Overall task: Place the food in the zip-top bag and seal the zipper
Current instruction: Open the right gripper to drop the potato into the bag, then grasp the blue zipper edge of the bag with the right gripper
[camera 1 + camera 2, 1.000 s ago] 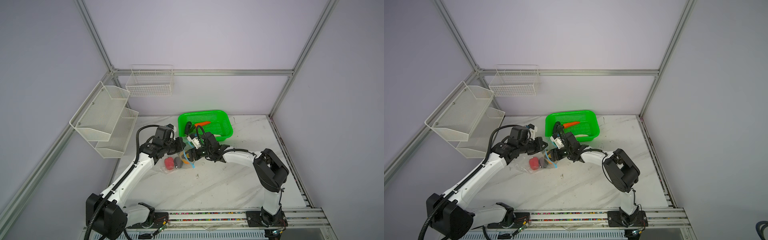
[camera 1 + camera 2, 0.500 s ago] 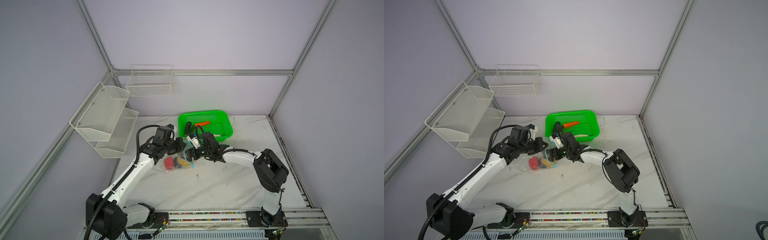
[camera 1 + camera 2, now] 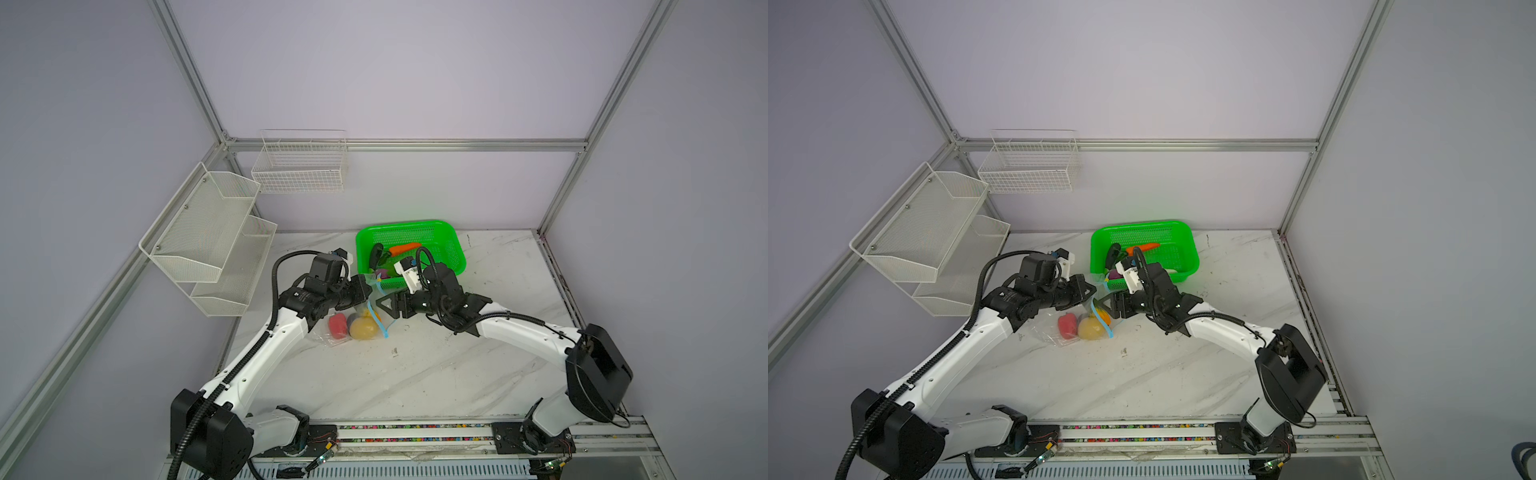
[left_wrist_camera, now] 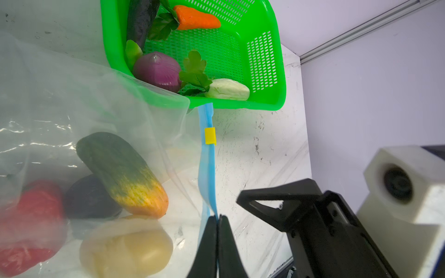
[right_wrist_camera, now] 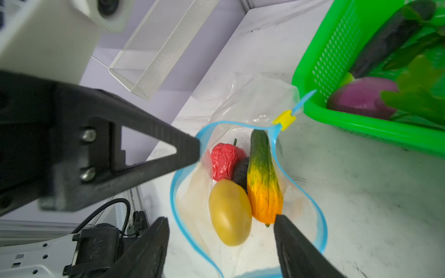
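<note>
both top views show both grippers at the zip-top bag (image 3: pixel 328 336) on the bench (image 3: pixel 415 374) at 7 o'clock from the green basket (image 3: pixel 399 225), and left wrist cam catches the left gripper (image 4: pixel 218 217) pinched on the blue zipper (image 4: pixel 206 168), and right wrist cam has the right gripper (image 5: pixel 220 217) spread wide over red pepper (image 5: pixel 226 158) and yellow potato (image 5: pixel 230 211) inside

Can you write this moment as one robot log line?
left tool: shut on zipper | right tool: open, at bag mouth | inside: four foods, unsealed | basket: onion, carrot not bagged
</note>
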